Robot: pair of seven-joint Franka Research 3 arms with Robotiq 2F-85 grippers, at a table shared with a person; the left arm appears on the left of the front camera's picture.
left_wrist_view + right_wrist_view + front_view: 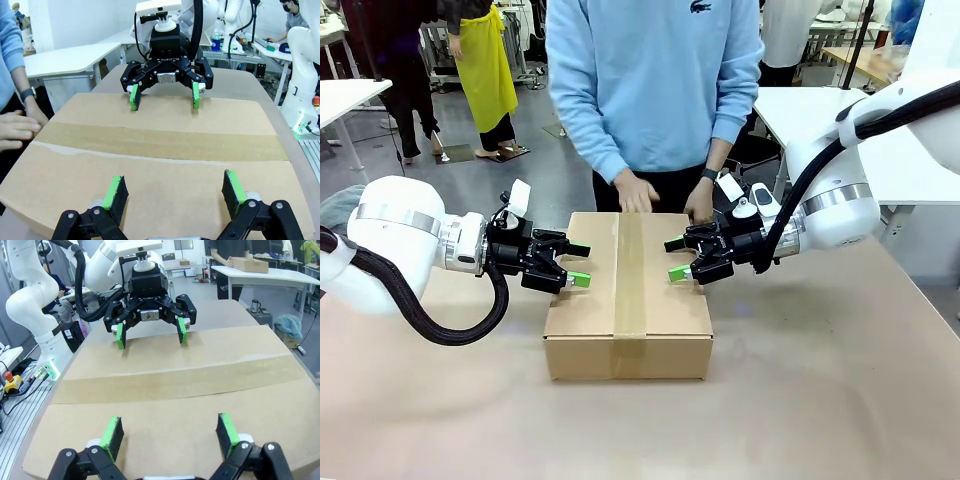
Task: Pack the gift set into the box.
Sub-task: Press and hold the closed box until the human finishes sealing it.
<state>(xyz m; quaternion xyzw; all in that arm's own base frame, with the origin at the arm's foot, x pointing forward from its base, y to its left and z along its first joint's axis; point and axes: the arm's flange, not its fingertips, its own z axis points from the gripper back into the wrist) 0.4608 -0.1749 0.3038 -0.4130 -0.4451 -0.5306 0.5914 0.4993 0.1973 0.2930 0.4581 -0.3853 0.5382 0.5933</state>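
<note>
The box (582, 300) lies on the table with its flaps down and brown tape (630, 280) along the centre seam. The gift set is out of view. My left gripper (580, 264) hovers open over the box's left edge, nothing between its green pads. My right gripper (675, 258) is open over the right edge, facing it. In the left wrist view my left gripper (173, 186) spreads just above the box top (150, 175), with the right gripper (164, 97) across the tape. In the right wrist view my right gripper (170, 427) faces the left gripper (149, 334) over the box (175, 360).
A person in a light blue sweatshirt stands at the far side with both hands (638, 192) just beyond the box's far edge; both hands show in the left wrist view. Bare tabletop (800, 400) surrounds the box. White tables stand behind.
</note>
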